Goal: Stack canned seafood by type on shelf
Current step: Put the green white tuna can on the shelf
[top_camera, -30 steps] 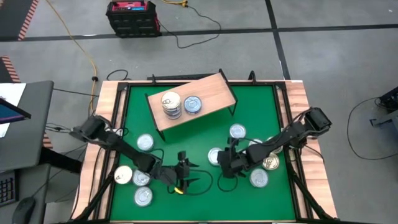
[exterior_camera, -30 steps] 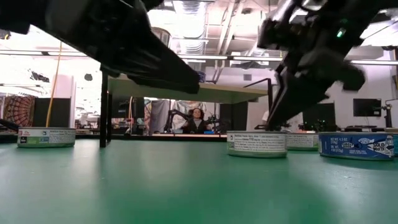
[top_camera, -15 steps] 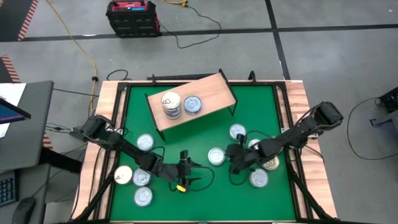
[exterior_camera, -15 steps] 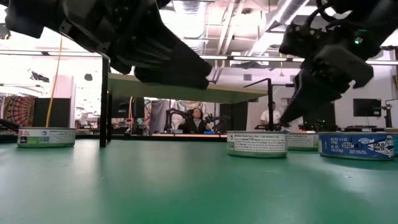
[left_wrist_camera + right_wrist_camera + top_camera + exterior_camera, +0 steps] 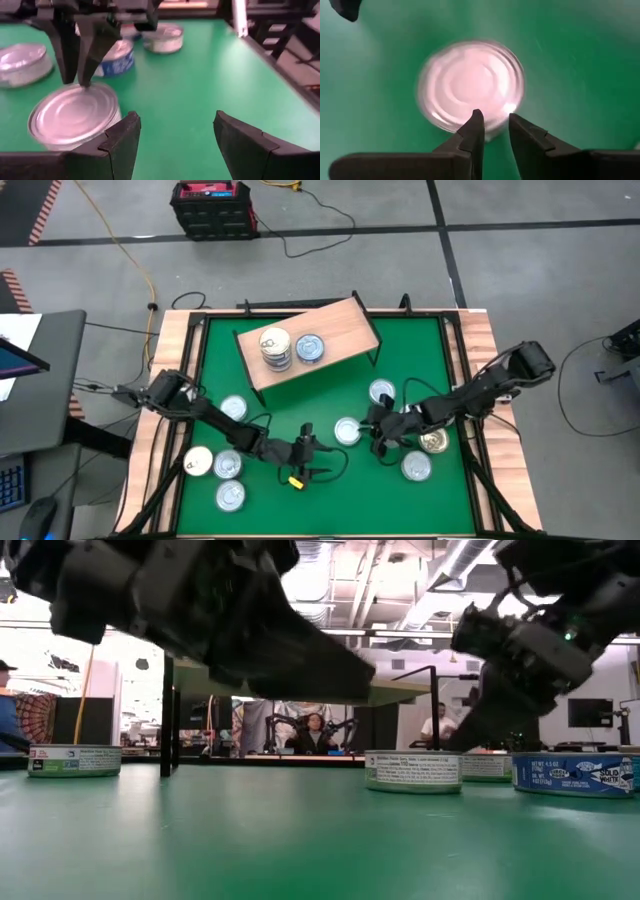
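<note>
Centrally, a silver can (image 5: 347, 430) is being worked from both sides, lying flat on the green surface (image 5: 330, 385) just in front of the shelf (image 5: 308, 341). The right tool (image 5: 492, 129) is being held over the can's near rim with its jaws narrow and nothing gripped between them; one fingertip (image 5: 84, 65) is seen touching the lid in the left wrist view. The left tool (image 5: 172, 135) is being held low beside the same can, its jaws wide and empty.

Risk: with both tools converging on one can, a collision between them is being invited. A narrow-jawed press on the rim may tip or slide the can rather than seat it; a push toward the shelf legs would jam it there.

Surroundings, relative to the can: on the shelf behind it, a stack of cans (image 5: 276, 346) and a single blue-sided can (image 5: 310, 348) are standing side by side. A can (image 5: 381, 391) is lying between it and the shelf's right end, and several more cans (image 5: 434, 442) (image 5: 416, 467) are lying to its right, under and beside the right arm. Four cans (image 5: 229, 468) are clustered well to its left. The right-hand cans are crowding any retreat of the right tool.
</note>
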Action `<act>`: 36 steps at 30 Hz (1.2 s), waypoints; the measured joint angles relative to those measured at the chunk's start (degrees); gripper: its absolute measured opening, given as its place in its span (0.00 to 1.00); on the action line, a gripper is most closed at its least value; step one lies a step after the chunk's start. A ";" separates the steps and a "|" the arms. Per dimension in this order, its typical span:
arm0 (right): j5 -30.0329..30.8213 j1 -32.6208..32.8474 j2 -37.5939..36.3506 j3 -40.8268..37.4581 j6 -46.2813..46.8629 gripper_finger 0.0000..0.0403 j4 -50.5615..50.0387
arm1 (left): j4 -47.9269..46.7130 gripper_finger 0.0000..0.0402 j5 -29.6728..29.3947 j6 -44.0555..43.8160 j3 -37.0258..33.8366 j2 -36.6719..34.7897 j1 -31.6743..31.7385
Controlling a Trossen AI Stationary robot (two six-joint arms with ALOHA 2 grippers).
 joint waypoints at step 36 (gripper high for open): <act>12.03 0.73 -2.30 14.66 0.10 0.25 -35.30 | -11.34 0.60 -2.88 4.31 0.02 -2.62 1.57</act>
